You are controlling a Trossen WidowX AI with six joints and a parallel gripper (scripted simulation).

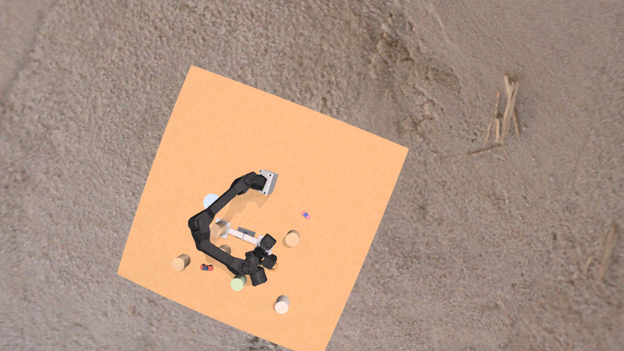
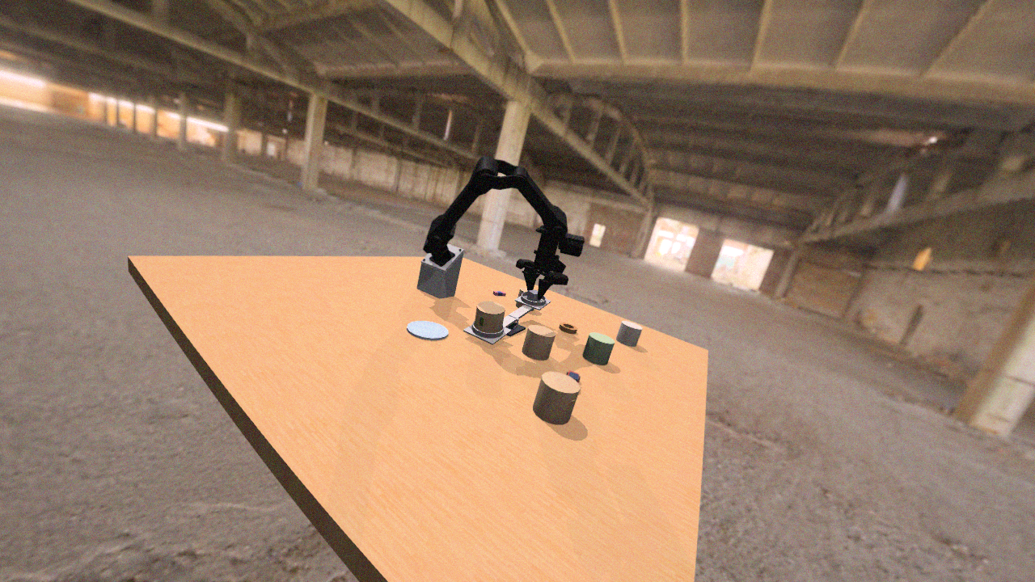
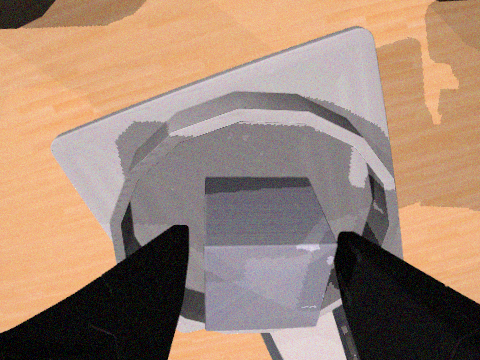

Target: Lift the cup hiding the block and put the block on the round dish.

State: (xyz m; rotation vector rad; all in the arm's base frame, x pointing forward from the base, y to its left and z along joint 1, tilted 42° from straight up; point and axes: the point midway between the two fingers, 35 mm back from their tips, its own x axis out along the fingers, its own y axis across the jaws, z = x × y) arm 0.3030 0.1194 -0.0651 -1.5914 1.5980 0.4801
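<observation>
A: Exterior view, from the left?

B: Pale dish (image 1: 209, 200) (image 2: 427, 331) first, flat on the table. Next, upright on the balance's near end, a tan cup (image 1: 216, 229) (image 2: 489, 318). Then the beam (image 1: 243, 236) (image 2: 517, 315), running to the far tray (image 2: 542, 305) (image 3: 320, 60).

A: And the block (image 3: 270, 285)?

B: Uncovered, inside the far tray's raised rim; off the dish. Down over it, the gripper (image 1: 263, 250) (image 2: 534, 294) (image 3: 263, 243).

A: Fingers?

B: Partly open, astride the block. Gap visible on the wrist view's left; very near or touching on the right, can't tell which.

A: Farther right?

B: Dark ring (image 2: 567, 328), green cylinder (image 1: 237, 283) (image 2: 598, 348), then white cylinder (image 1: 282, 306) (image 2: 628, 333), both upright.
</observation>
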